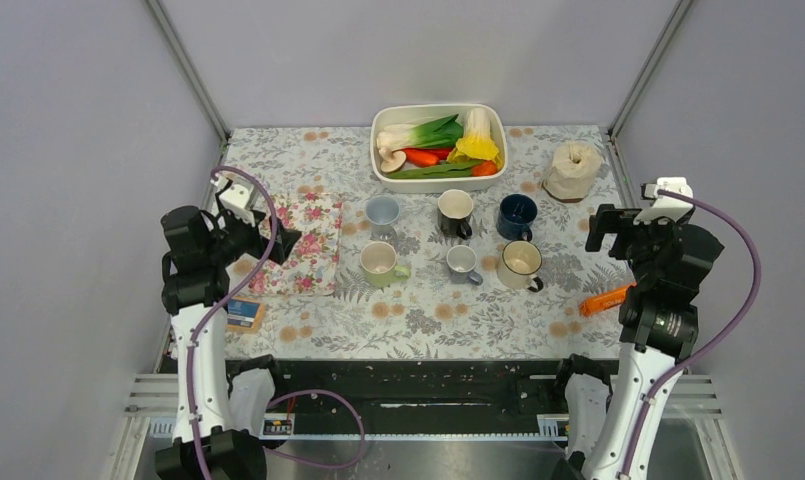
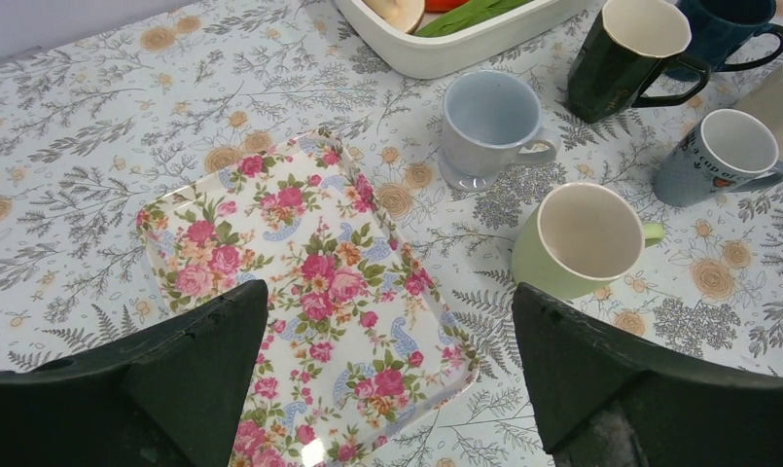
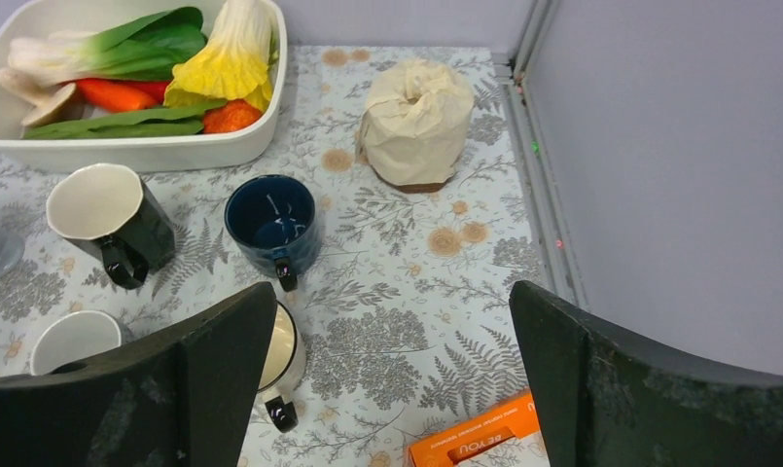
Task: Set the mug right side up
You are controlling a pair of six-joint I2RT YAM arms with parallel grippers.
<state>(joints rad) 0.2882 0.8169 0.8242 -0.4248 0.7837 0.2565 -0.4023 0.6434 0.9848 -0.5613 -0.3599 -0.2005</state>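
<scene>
You are holding your left hand wide open, with nothing in it. It is hanging over the flowery tray, off to the left of the mugs. You are holding your right hand wide open too, and it is empty. It is hanging near the right edge of the table, apart from the mugs.

Six mugs are standing in two rows in the middle of the table, just in front of the white dish of vegetables. In the back row are the light blue mug, the black mug and the dark blue mug. In the front row are the green mug, the small grey mug and the cream mug.

Every one of them seems to be showing its open mouth to the ceiling. No mug is lying down or sitting on its rim, as far as the pictures show. So I think the turning job is finished and you are resting.

Next, I think you only need to look once more. The light blue mug is the hardest to be sure of. If it turns out to be wrong, you are reaching for it with your left hand, since that hand is nearer.
</scene>
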